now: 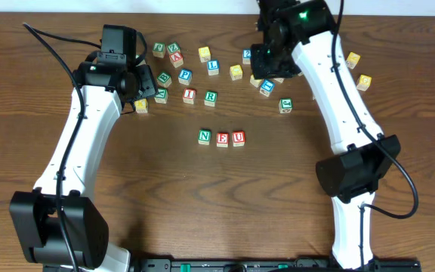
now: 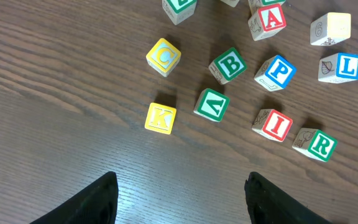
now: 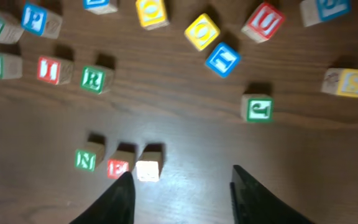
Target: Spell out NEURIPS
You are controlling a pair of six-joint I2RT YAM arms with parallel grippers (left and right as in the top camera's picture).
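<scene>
Dark wood table. Mid-table: green N, red E, red U in a tight row. Behind them, loose letter cubes scattered, incl. red I beside green R, blue P.

Both arms are built of white, rounded shells joined by black housings. On the left arm a big black block is carried at the end nearest the front edge of the table; on the right arm a similar black joint is seen. A thin black cable is looped beside the left arm, and another beside the right. A green light is lit by the table's far edge. The fingers of the left gripper and the right gripper are shown black, matte and tapered.
</scene>
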